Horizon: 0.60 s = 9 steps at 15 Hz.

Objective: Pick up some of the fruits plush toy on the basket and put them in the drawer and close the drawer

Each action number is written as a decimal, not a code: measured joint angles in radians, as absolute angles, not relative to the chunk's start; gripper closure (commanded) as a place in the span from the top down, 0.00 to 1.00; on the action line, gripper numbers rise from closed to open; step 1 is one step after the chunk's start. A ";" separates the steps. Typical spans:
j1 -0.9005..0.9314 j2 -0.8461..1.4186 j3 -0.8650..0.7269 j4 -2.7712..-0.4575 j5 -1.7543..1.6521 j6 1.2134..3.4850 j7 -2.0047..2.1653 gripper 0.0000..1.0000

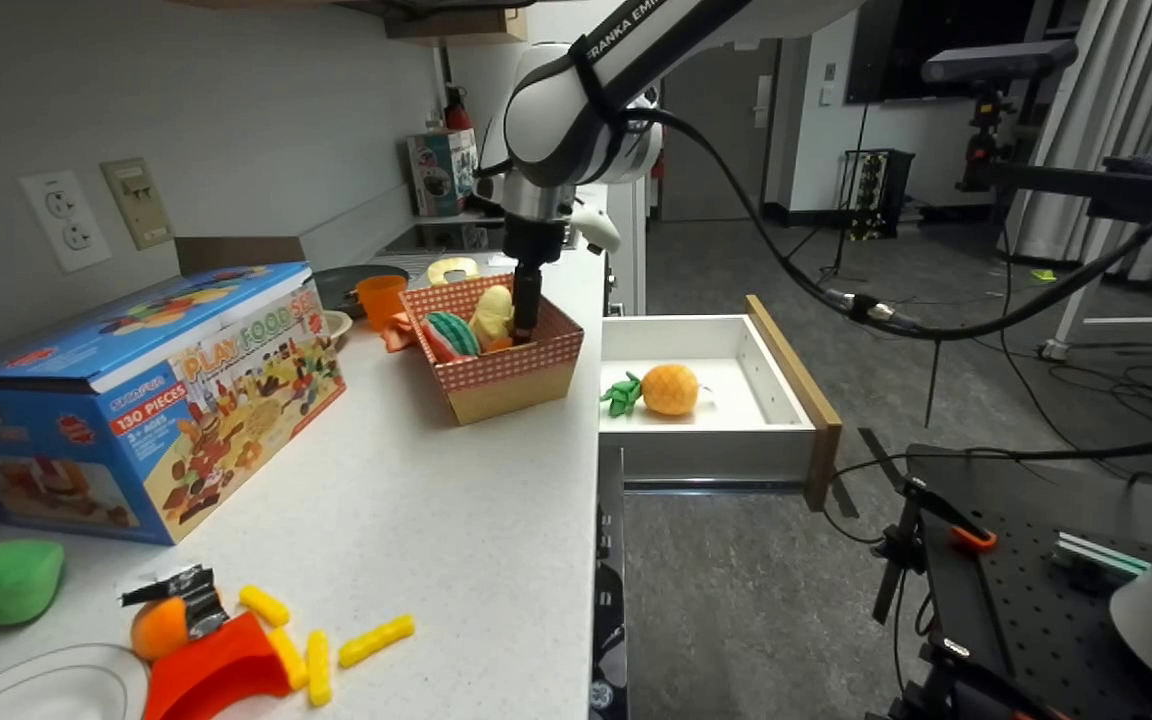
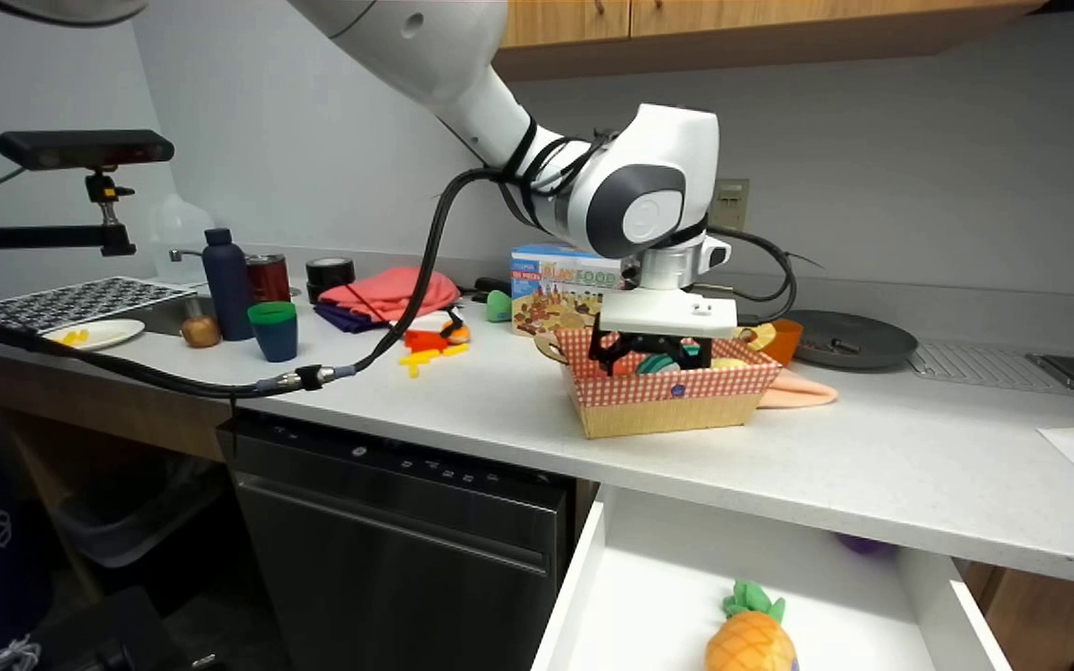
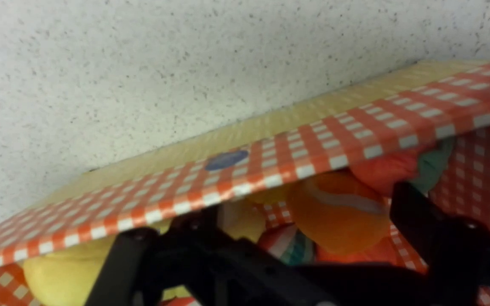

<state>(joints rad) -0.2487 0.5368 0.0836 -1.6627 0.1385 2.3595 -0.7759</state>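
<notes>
The basket [image 1: 511, 395], with a red checked rim, stands on the counter above the drawer. Several fruits plush toy lie inside: a striped watermelon wedge [image 1: 454, 335], a yellow one [image 1: 493, 315], an orange one [image 3: 338, 212] and a red-and-green one [image 3: 387, 168]. My gripper [image 3: 306, 208] reaches down into the basket, jaws wide apart, with the orange toy between them; whether a finger touches it I cannot tell. The basket's front wall hides part of the fingers in an exterior view. Pulled out, the drawer [image 2: 630, 578] holds a pineapple plush [image 1: 669, 390] and something purple [image 2: 863, 543] at its back.
A blue play food box [image 1: 236, 400] stands beside the basket. Behind are an orange cup [image 2: 782, 341] and a dark pan [image 2: 854, 340]. Red plastic [image 1: 221, 670] with yellow sticks [image 1: 376, 640] and a green blob [image 1: 4, 582] lie farther along the counter.
</notes>
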 measured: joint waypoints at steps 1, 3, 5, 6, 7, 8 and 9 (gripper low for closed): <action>-0.255 0.545 0.092 -1.658 0.159 2.360 -0.803 1.00; -0.268 0.562 0.106 -1.647 0.200 2.360 -0.853 1.00; -0.277 0.575 0.117 -1.636 0.231 2.358 -0.890 1.00; -0.281 0.581 0.120 -1.630 0.243 2.357 -0.906 0.95; -0.283 0.586 0.122 -1.625 0.250 2.356 -0.919 0.72; -0.284 0.591 0.123 -1.620 0.254 2.356 -0.930 0.70; -0.284 0.594 0.123 -1.617 0.258 2.356 -0.938 0.69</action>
